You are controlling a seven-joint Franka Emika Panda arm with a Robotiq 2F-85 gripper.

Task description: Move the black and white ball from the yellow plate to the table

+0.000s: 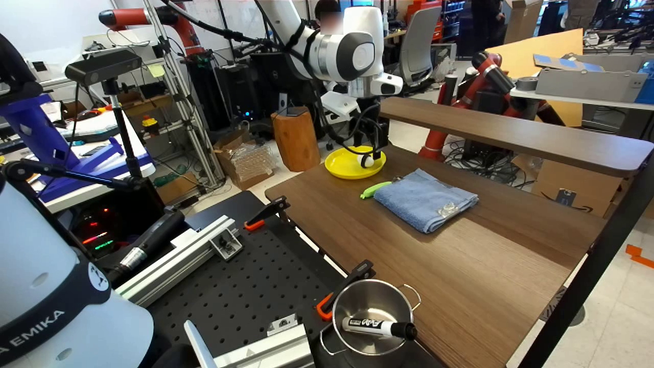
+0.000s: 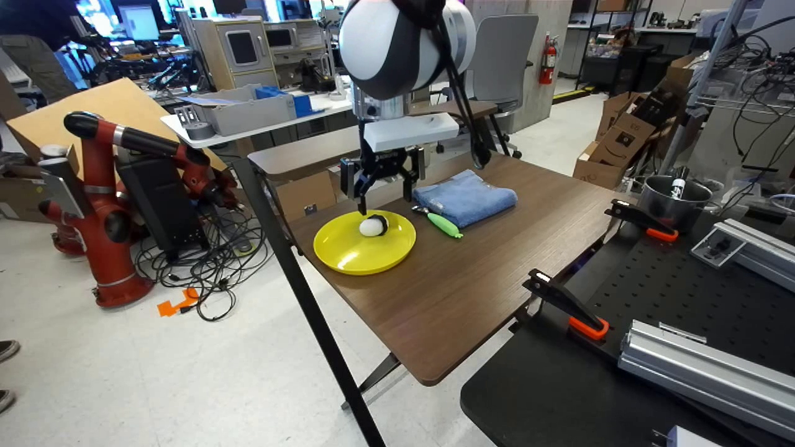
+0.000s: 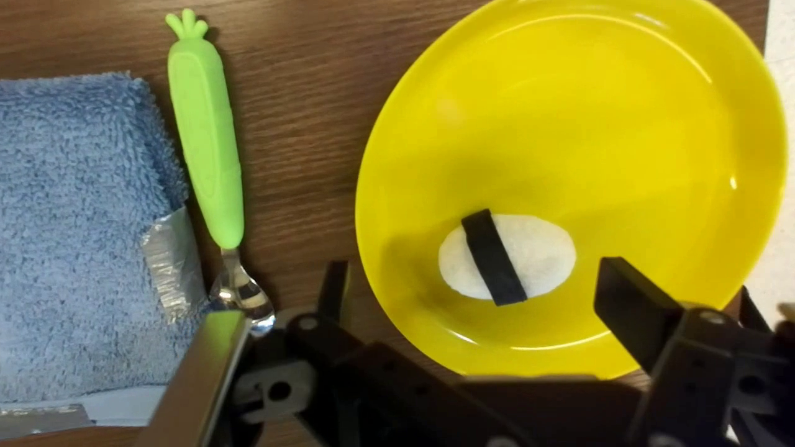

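Note:
The black and white ball [image 3: 540, 254] is a white oval piece with a black band. It lies on the yellow plate [image 3: 590, 124], off its middle; both exterior views show the ball [image 1: 364, 162] [image 2: 371, 226] on the plate [image 1: 338, 166] [image 2: 348, 256]. The plate rests near an end of the brown table [image 1: 500, 255] [image 2: 490, 273]. My gripper [image 3: 475, 264] is open and empty, with its fingers spread wider than the ball. In an exterior view, the gripper [image 2: 385, 202] is above the plate and the ball, apart from the ball.
A green-handled spoon [image 3: 208, 143] lies beside the plate, against a folded blue cloth [image 3: 68, 236] with shiny tape. A metal pot [image 1: 373, 301] holding a marker [image 1: 378, 327] stands by the black perforated board [image 1: 245, 286]. A raised shelf [image 1: 500, 130] runs along the table's side.

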